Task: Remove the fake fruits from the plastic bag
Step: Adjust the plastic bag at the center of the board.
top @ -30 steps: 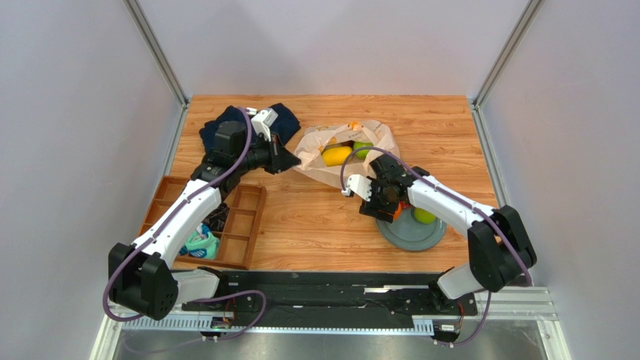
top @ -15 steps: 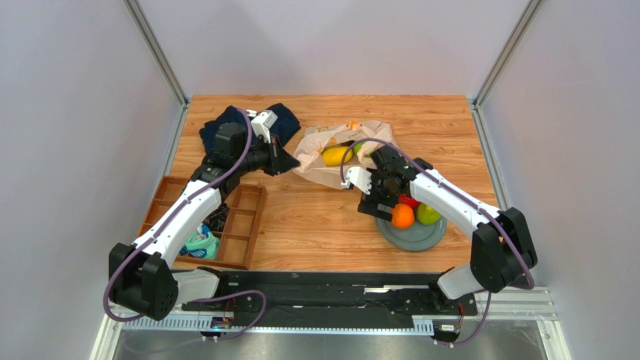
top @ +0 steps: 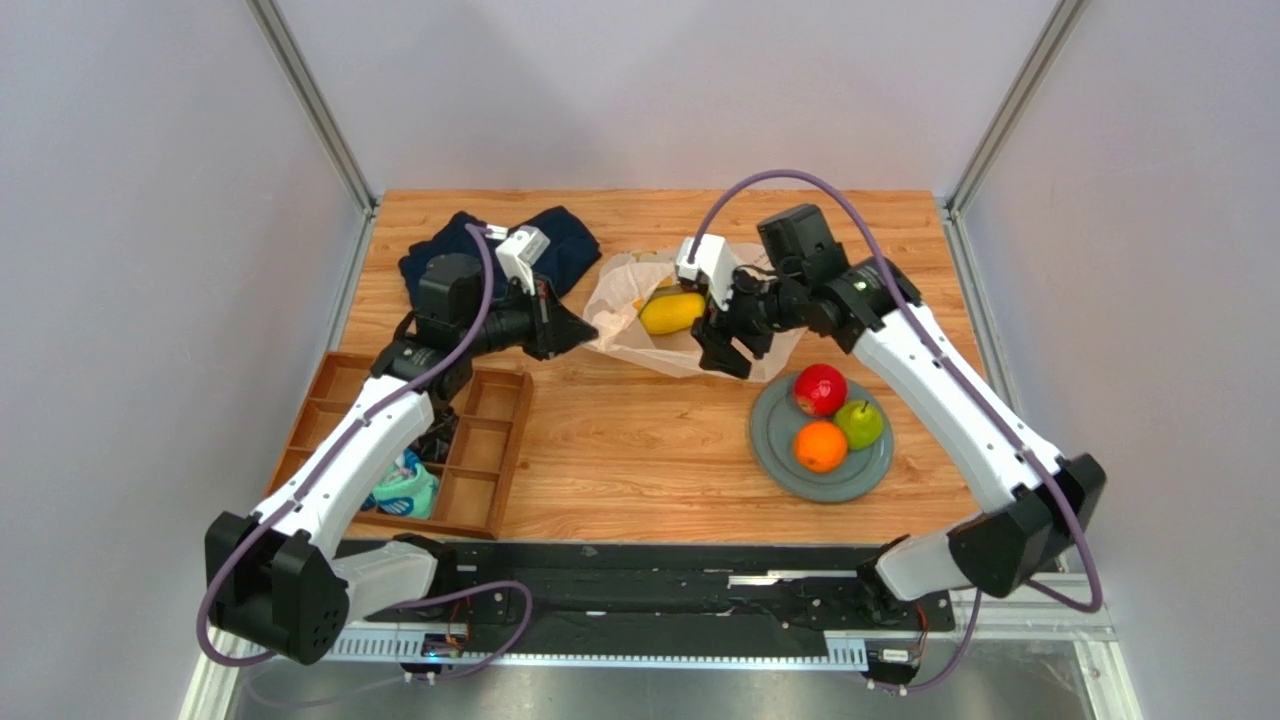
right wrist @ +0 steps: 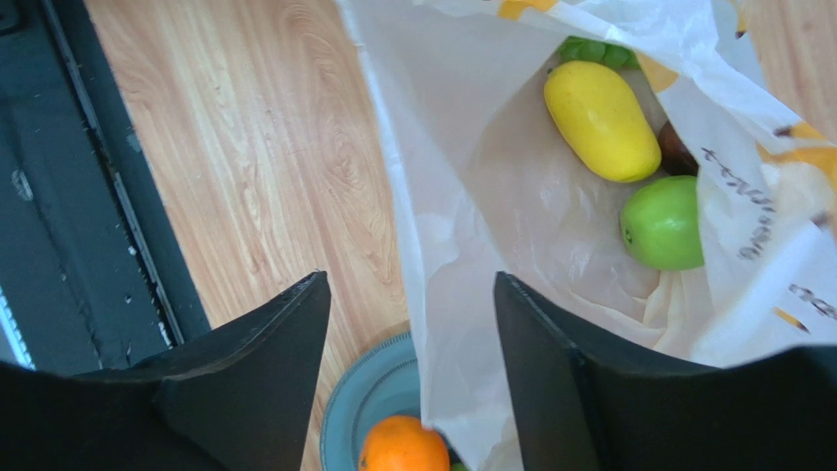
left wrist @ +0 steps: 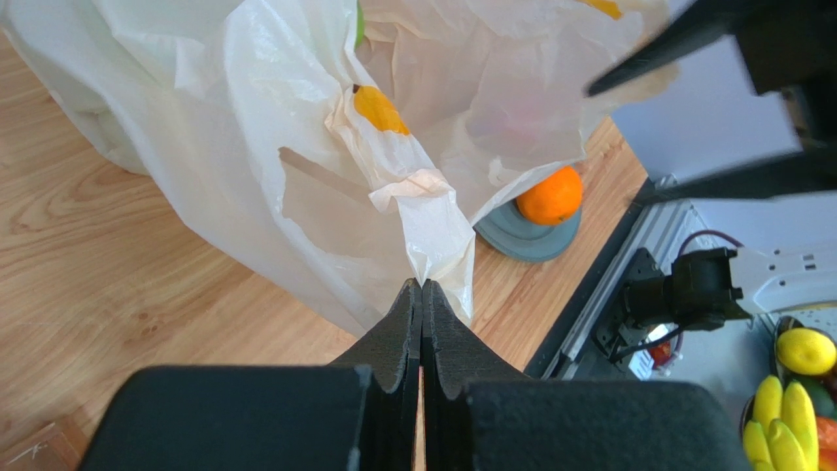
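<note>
The plastic bag (top: 639, 338) lies crumpled at mid-table with its mouth facing the right arm. My left gripper (top: 583, 332) is shut on the bag's left edge (left wrist: 432, 245), pinching it at the fingertips (left wrist: 422, 287). My right gripper (right wrist: 411, 285) hangs open and empty over the bag's near rim (right wrist: 442, 245), its place in the top view being (top: 718, 348). Inside the bag lie a yellow fruit (right wrist: 601, 120), a green apple (right wrist: 663, 223), green grapes (right wrist: 592, 49) and a dark plum (right wrist: 674, 149). A red apple (top: 819, 389), a green fruit (top: 860, 423) and an orange (top: 821, 446) sit on the grey plate (top: 774, 450).
A wooden compartment tray (top: 489, 450) holding teal socks (top: 403, 488) stands at the near left. A dark navy cloth (top: 564, 240) lies at the back left behind my left arm. Metal frame posts rise at both back corners.
My right gripper left the orange on the plate, then lifted and swung back-left over the bag's mouth. The left gripper kept its pinch on the bag and shifted slightly.
</note>
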Controlling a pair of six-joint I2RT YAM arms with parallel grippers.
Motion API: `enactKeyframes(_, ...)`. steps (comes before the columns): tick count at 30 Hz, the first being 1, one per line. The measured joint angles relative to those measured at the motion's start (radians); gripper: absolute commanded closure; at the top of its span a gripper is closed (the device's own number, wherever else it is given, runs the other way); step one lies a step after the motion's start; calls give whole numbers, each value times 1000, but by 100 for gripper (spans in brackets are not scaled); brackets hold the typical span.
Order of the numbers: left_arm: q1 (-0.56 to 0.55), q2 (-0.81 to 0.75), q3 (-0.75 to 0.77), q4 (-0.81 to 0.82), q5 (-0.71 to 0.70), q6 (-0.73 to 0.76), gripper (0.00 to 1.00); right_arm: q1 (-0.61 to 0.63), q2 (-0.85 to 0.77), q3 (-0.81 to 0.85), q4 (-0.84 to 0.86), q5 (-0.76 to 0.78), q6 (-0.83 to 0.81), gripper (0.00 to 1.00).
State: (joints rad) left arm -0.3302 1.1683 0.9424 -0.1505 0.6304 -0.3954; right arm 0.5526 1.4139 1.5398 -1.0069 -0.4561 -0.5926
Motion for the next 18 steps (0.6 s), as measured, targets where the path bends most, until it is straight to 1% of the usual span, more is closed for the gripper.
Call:
enactKeyframes(3,4,-35,-6,-14,32,19,100,8,97,-4,57,43,20,55)
enactKeyframes(6,17,-56,-6,-33,76,44,100,11,182,-24,93,95,4,58)
enactKeyframes(8,37,-60,11,-92,109,83,100,18,229,-58,108,142,-8,58)
enactKeyframes(10,61,-56,61,-187,128,136,100,28,251,-78,99,161,-19,59)
enactKeyframes(14,87,-64,162,-285,171,237,100,75,225,-118,74,134,-47,59)
enactKeyframes(18,89,-159,139,-306,249,247,100,165,139,-195,48,114,-48,60)
